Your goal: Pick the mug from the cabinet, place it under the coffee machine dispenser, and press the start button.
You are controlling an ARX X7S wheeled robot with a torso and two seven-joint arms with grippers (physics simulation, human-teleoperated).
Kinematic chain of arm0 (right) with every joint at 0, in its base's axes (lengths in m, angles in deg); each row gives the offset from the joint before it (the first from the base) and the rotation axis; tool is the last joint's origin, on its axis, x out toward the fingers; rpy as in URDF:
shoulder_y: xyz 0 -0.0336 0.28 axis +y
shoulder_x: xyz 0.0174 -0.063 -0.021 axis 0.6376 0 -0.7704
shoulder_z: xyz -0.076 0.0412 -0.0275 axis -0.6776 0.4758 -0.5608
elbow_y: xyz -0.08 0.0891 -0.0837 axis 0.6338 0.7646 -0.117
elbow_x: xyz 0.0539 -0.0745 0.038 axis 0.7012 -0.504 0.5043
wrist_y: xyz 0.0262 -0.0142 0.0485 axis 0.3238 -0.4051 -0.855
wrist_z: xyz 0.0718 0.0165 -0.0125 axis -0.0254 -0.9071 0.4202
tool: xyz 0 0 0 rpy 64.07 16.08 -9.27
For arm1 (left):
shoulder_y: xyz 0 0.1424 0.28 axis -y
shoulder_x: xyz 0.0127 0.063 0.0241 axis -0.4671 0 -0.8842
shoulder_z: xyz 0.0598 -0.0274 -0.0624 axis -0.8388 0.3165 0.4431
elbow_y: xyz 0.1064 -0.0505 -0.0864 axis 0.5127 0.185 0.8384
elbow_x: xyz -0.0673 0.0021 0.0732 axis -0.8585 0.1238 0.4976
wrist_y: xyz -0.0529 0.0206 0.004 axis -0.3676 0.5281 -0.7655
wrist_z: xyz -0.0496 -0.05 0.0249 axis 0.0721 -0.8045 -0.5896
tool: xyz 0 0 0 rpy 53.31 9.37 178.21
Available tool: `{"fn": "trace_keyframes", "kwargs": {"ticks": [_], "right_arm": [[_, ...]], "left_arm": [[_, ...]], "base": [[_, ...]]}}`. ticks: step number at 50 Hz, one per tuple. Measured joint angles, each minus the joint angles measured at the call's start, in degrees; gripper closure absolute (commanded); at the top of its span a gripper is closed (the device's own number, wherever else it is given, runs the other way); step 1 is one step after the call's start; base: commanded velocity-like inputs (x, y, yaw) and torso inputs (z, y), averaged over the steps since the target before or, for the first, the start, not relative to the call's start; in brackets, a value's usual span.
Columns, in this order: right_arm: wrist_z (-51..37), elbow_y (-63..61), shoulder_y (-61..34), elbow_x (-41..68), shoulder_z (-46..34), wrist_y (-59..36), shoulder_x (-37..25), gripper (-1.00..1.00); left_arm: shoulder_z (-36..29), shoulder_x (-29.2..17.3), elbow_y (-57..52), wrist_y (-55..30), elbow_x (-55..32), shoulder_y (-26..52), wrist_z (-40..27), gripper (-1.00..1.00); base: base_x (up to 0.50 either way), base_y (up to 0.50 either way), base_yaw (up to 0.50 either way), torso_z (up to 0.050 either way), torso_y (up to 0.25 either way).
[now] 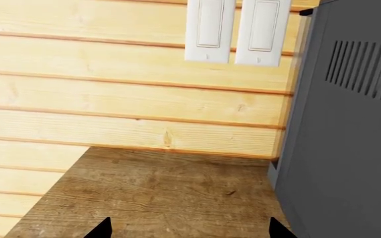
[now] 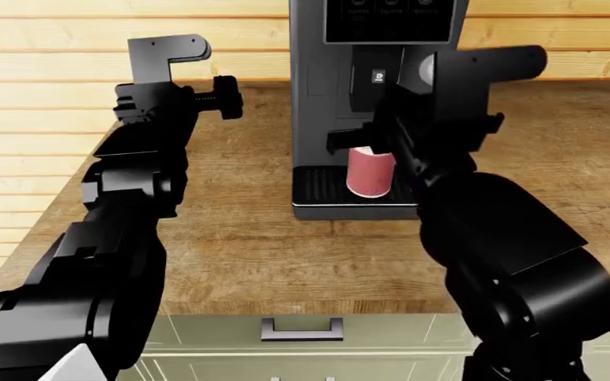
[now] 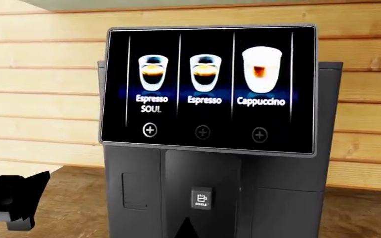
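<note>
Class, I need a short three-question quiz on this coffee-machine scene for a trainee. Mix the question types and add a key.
1. True or false: the small red cylindrical mug stands on the black ribbed tray of the tall dark grey coffee machine.
2. Which drink name is rightmost on the machine's black touchscreen? A Espresso, B Cappuccino, C Latte.
3. Fill in: the two white wall switches show in the ____ wrist view.

Key: 1 true; 2 B; 3 left.
</note>
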Motion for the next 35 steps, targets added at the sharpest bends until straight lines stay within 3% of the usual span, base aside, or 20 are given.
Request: {"fn": "trace_keyframes", "kwargs": {"ticks": [35], "right_arm": [[-1.33, 8.06, -2.96, 0.33, -1.89, 3.72, -0.03, 1.00]], "left_arm": [[-0.13, 0.01, 0.00, 0.12, -0.01, -0.03, 0.10, -1.00]], "base": [[0.00, 0.00, 0.00, 0.000, 0.000]]}}
